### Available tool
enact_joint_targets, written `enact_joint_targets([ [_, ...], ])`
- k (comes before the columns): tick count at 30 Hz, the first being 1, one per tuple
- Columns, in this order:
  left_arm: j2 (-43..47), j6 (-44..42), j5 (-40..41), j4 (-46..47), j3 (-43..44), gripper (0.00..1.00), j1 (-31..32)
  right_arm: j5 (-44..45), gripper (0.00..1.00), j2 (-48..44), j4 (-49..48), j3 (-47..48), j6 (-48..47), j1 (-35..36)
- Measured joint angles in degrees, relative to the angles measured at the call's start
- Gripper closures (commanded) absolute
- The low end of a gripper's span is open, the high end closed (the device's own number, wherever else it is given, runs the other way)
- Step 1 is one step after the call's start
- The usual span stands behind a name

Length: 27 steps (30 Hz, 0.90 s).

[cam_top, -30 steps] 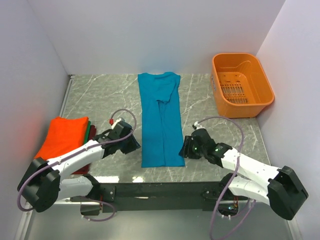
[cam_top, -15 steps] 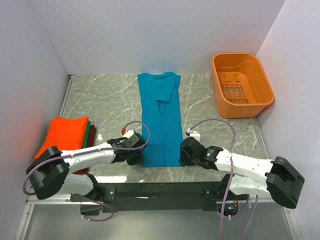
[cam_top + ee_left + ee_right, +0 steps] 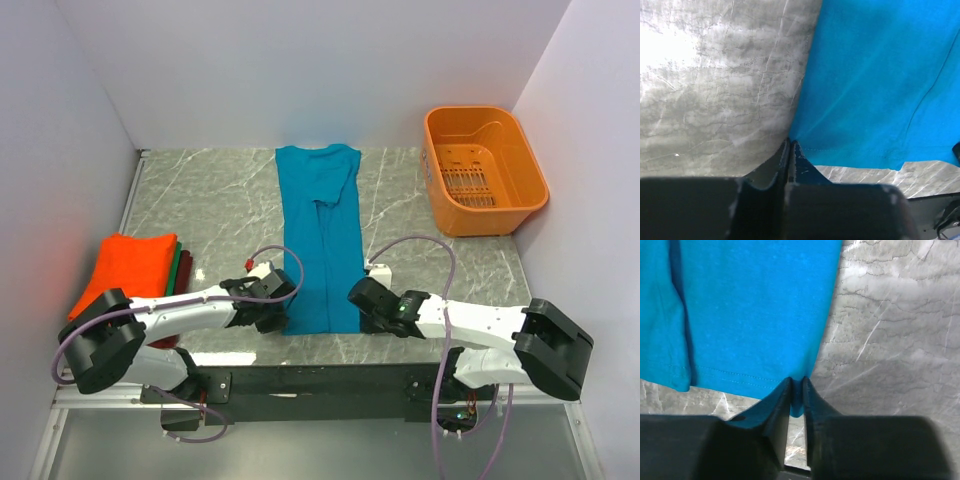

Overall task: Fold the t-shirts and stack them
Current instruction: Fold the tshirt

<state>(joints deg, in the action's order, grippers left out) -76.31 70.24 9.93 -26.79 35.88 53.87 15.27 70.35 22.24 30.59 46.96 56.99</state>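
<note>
A teal-blue t-shirt [image 3: 320,240] lies as a long narrow strip down the middle of the table, collar end at the far side. My left gripper [image 3: 280,312] sits at its near-left corner; in the left wrist view the gripper [image 3: 789,142] is shut, and the corner of the shirt [image 3: 880,75] runs into its tips. My right gripper [image 3: 358,298] is at the near-right corner. In the right wrist view that gripper [image 3: 797,382] is shut on the hem of the shirt [image 3: 755,305], blue cloth showing between its fingers. A folded stack [image 3: 125,270], orange on top, lies at the left.
An orange plastic basket [image 3: 484,165] stands at the far right. Green [image 3: 176,262] and dark red [image 3: 186,272] edges show under the orange shirt. White walls close in the grey marble table [image 3: 210,200] on three sides.
Both grippers moved inward and toward the near edge, onto the teal shirt's near corners. Both then closed.
</note>
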Motion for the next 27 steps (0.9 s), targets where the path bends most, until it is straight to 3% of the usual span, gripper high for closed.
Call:
enact_joint_targets([
  [3,0.11,0.09,-0.02,0.04,-0.02,0.99,0.07,0.15,0.93,-0.20,-0.04,-0.15,0.44,0.09],
  [8,2.03,0.85,-0.72,-0.07,-1.14,0.99,0.13,0.13,0.96,-4.20,0.81,-1.90,1.77,0.13],
  [18,10.03,3.13,-2.67,-0.61,-4.74,0.99,0.33,-1.16,0.97,-14.14,3.34,-5.68,4.66,0.13],
  [27,10.97,7.02,-3.28,0.50,-7.87,0.99,4.74,-4.33,0.97,-19.56,2.45,-11.10,6.69,0.28],
])
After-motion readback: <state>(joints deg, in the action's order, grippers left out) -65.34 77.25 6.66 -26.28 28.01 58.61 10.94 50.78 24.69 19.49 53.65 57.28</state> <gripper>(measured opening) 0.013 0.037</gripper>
